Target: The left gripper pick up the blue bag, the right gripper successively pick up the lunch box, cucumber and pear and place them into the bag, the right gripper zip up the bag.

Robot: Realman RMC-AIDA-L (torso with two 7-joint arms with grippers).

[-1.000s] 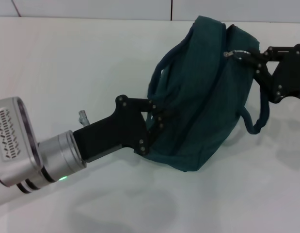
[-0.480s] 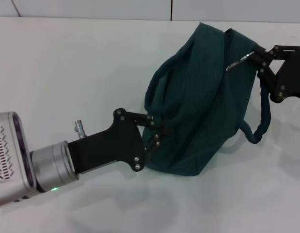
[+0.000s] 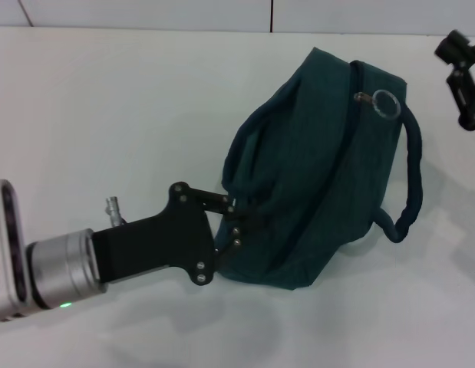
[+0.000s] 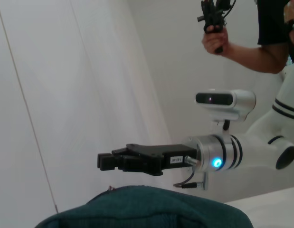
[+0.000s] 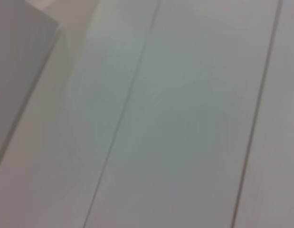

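Note:
The blue bag (image 3: 321,184) lies on the white table, its zipper running along the top to a metal ring pull (image 3: 385,103) that hangs free. My left gripper (image 3: 235,224) comes in from the lower left and is shut on the bag at its near handle (image 3: 241,153). My right gripper (image 3: 461,77) is at the far right edge, clear of the bag and off the ring pull. The left wrist view shows the bag's top (image 4: 147,209) and the right gripper (image 4: 105,161) beyond it. The lunch box, cucumber and pear are out of view.
The other handle (image 3: 410,180) loops out on the bag's right side over the table. White table surface (image 3: 107,100) spreads to the left and in front. A person's arm (image 4: 241,45) holding a device shows in the left wrist view, behind the robot.
The right gripper has let go of the zipper ring pull and drawn away to the upper right. The left arm has pulled back toward the lower left, still holding the bag.

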